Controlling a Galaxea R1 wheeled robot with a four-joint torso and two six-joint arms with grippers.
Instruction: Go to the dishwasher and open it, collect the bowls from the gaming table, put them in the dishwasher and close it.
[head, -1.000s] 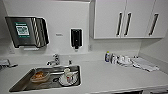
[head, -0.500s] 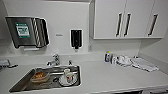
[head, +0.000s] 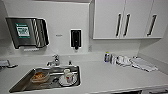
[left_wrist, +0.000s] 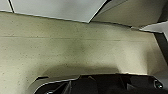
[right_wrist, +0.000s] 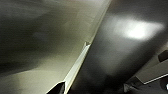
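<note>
Facing: white kitchen counter (head: 105, 77), its near edge close below.
Left: steel sink (head: 22, 83) holding dishes.
Right: worktop with small items and a white cloth along the wall.
Grippers: state cannot be told.

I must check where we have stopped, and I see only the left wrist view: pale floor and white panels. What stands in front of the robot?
Observer: In the head view, a white counter with a steel sink set into it.
Operator: Is the sink empty?
Observer: No. A cup stands on a plate in it, beside a brownish container.
Operator: And what does the right wrist view give?
Observer: A dark shiny surface with a bright glare on it, next to pale floor. I cannot tell what the surface belongs to.
</note>
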